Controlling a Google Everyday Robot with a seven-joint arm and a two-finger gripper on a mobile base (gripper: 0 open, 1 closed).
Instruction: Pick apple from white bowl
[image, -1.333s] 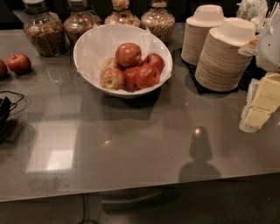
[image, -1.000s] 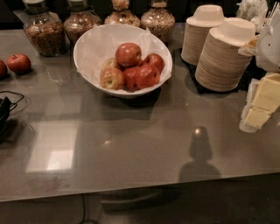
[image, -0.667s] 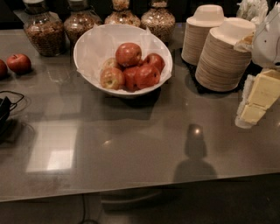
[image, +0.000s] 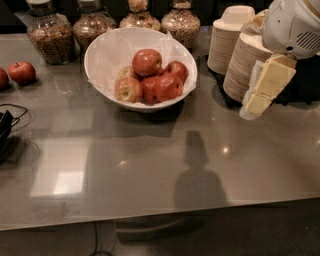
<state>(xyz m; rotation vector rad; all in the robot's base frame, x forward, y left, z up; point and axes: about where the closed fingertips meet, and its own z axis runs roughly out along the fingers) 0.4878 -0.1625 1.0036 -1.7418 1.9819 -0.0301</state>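
Observation:
The white bowl (image: 97, 50), lined with crumpled white paper, stands at the back middle of the grey table. It holds several apples. The rosy red apple (image: 147, 61) lies on top of the pile. A yellow-blotched apple (image: 128, 89) and darker red apples (image: 167, 86) lie below it. My gripper (image: 257, 100), cream-coloured under a white arm housing (image: 292, 25), hangs at the right edge. It is above the table in front of the stacked paper bowls, well to the right of the white bowl. It holds nothing that I can see.
Two stacks of beige paper bowls (image: 227, 37) stand right of the white bowl, close behind the gripper. Several glass jars (image: 50, 32) line the back edge. Two loose apples (image: 21, 71) lie at far left. A black cable (image: 7, 125) lies at the left edge.
The gripper has moved left and slightly up, farther into view and nearer the white bowl. Its shadow on the table has shifted left too. The bowl and apples have not moved.

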